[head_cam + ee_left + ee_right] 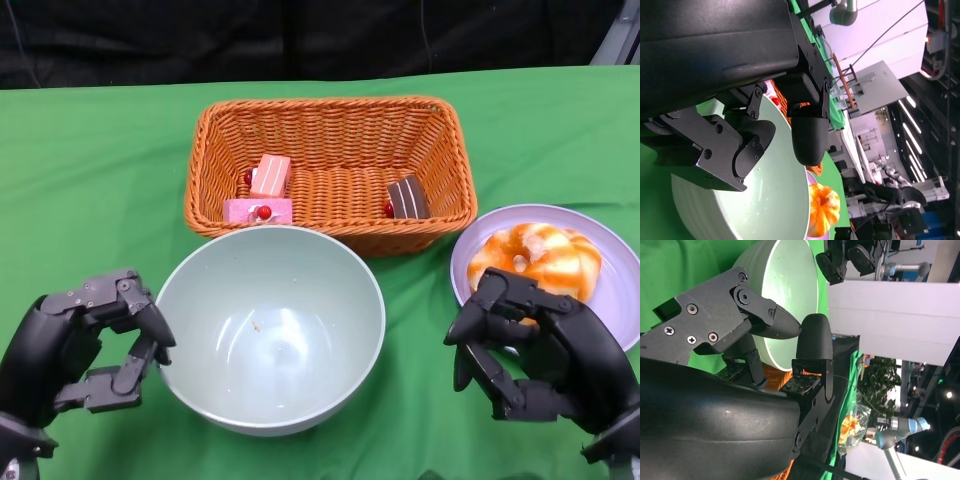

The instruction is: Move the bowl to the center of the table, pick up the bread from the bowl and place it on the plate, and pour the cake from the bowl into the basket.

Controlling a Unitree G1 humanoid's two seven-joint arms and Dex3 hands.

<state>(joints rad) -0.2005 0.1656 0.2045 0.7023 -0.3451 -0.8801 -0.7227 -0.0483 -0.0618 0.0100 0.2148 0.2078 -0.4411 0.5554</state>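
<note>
The pale green bowl (270,325) stands empty at the table's middle front, also seen in the right wrist view (790,295) and the left wrist view (765,200). Behind it the orange wicker basket (330,125) holds two pink cake pieces (268,176) and a dark cake piece (408,196). The glazed bread (535,260) lies on the lilac plate (620,290) at the right. My left hand (85,345) hovers just left of the bowl, fingers curled shut, holding nothing. My right hand (530,345) sits in front of the plate, empty, fingers shut.
Green cloth (90,180) covers the table to a dark backdrop behind. The basket's front wall nearly touches the bowl's far rim. The plate lies close to the basket's right corner.
</note>
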